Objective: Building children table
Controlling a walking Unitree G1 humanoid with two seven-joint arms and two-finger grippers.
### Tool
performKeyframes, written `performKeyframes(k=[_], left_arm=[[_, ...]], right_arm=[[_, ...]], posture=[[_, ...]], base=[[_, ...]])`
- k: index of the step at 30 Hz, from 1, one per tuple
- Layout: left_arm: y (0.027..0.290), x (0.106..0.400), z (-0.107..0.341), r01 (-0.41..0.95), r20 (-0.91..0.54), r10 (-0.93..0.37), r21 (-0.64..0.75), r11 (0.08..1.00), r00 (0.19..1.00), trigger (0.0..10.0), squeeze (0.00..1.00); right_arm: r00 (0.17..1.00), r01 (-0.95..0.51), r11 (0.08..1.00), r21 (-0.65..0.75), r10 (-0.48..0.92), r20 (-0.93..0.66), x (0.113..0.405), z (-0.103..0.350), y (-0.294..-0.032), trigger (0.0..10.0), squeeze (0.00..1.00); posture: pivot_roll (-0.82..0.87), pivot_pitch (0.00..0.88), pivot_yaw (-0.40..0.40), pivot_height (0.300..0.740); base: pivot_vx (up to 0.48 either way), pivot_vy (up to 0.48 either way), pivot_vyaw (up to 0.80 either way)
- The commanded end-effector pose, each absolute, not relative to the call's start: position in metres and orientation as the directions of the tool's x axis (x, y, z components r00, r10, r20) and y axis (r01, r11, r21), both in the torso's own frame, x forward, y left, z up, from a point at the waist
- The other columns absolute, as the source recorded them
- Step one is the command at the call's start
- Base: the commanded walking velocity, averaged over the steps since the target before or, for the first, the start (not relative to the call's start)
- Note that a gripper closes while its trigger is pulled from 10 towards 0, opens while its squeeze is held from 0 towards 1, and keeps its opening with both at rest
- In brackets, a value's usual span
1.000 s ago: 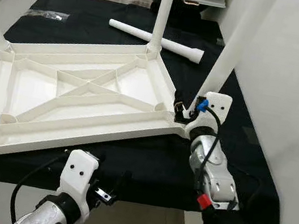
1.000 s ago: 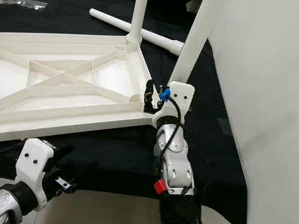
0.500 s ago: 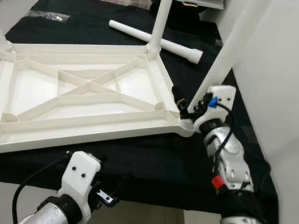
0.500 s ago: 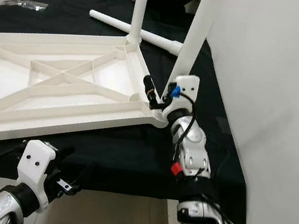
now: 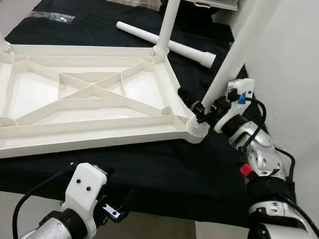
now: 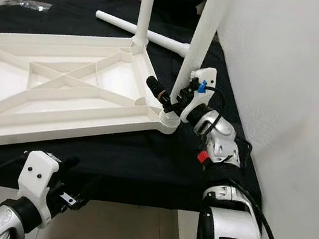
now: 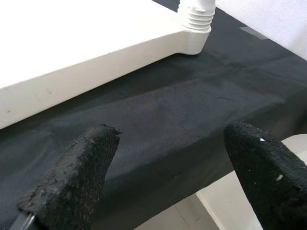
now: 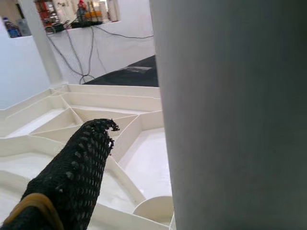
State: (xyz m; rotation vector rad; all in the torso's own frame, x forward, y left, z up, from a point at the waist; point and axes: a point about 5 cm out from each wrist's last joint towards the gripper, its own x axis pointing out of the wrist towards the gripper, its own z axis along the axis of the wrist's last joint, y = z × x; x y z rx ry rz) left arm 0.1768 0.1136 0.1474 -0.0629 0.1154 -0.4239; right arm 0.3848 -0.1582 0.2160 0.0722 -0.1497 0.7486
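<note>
Inverted tabletop (image 5: 82, 103) lies on the black-draped bench (image 5: 157, 168); my right gripper (image 5: 205, 110) at its 3 o'clock corner, jaws open around the near leg (image 5: 235, 52) by its socket; left gripper (image 7: 163, 167) idle, jaws spread; risk: side load cocks leg, tabletop skids.

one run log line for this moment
step: fitting leg | right gripper: around leg at tabletop corner socket | left gripper: open, idle, near black cloth edge | spare leg: lying behind
</note>
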Motion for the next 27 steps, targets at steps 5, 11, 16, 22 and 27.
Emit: performKeyframes(k=[5,11,16,22,27], left_arm=[[0.114,0.175,0.146,0.408,-0.109,-0.415,-0.079,0.909,0.903,10.0,0.0],[0.114,0.175,0.146,0.409,-0.109,-0.416,-0.075,0.909,0.903,10.0,0.0],[0.115,0.175,0.146,0.407,-0.11,-0.413,-0.073,0.91,0.904,10.0,0.0],[0.115,0.174,0.147,0.409,-0.11,-0.414,-0.07,0.91,0.903,10.0,0.0],[0.114,0.174,0.147,0.41,-0.11,-0.416,-0.07,0.909,0.903,10.0,0.0]], right_arm=[[0.613,-0.786,0.619,0.009,0.776,0.147,0.386,0.221,-0.153,10.0,0.0],[0.448,-0.894,0.445,0.052,0.884,0.134,0.381,0.22,-0.15,10.0,0.0],[0.3,-0.953,0.292,0.074,0.943,0.141,0.374,0.221,-0.147,10.0,0.0],[0.265,-0.964,0.26,0.058,0.955,0.135,0.374,0.22,-0.141,10.0,0.0],[0.208,-0.978,0.2,0.065,0.967,0.145,0.373,0.221,-0.141,10.0,0.0]], posture=[[0.17,0.143,-0.106,0.74],[0.18,0.145,-0.107,0.74],[0.18,0.149,-0.108,0.74],[0.18,0.15,-0.107,0.74],[0.19,0.15,-0.109,0.74]], base=[[0.0,0.0,0.0],[0.0,0.0,0.0],[0.0,0.0,0.0],[0.0,0.0,0.0],[0.0,0.0,0.0]])
